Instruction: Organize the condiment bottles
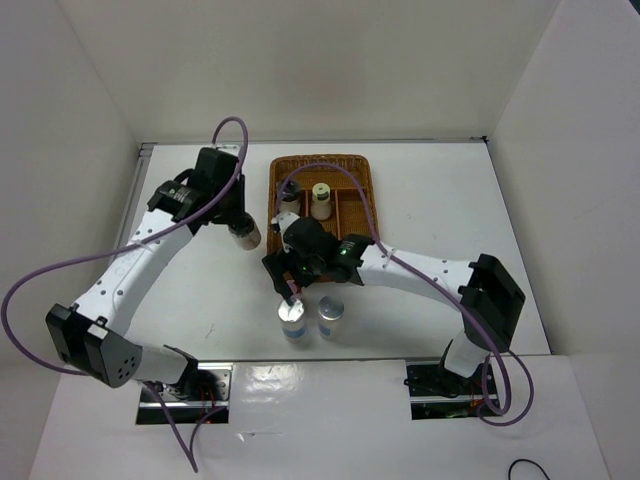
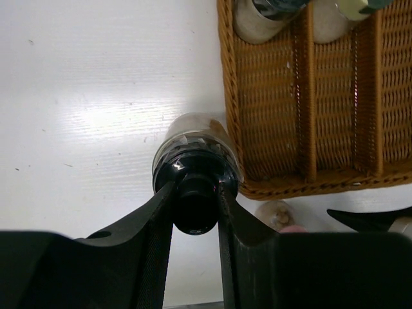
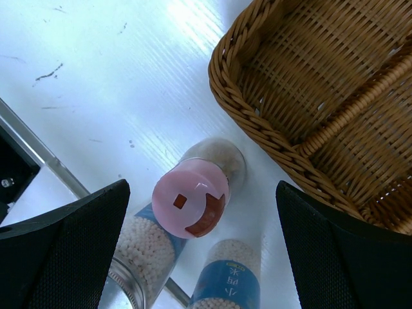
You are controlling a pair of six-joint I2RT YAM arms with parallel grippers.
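Note:
My left gripper is shut on the black cap of a clear shaker bottle, held just left of the brown wicker tray. My right gripper is open, its fingers either side of the upright pink-capped bottle and not touching it; this bottle stands on the table at the tray's near edge. Two wider silver-white jars with blue labels stand just in front of it. Another black-capped bottle and the pale yellow-capped bottle stand in the tray's near compartments.
The tray is divided by wicker walls; two of its near compartments hold bottles. White walls enclose the table on the left, back and right. A metal strip runs along the table's near edge.

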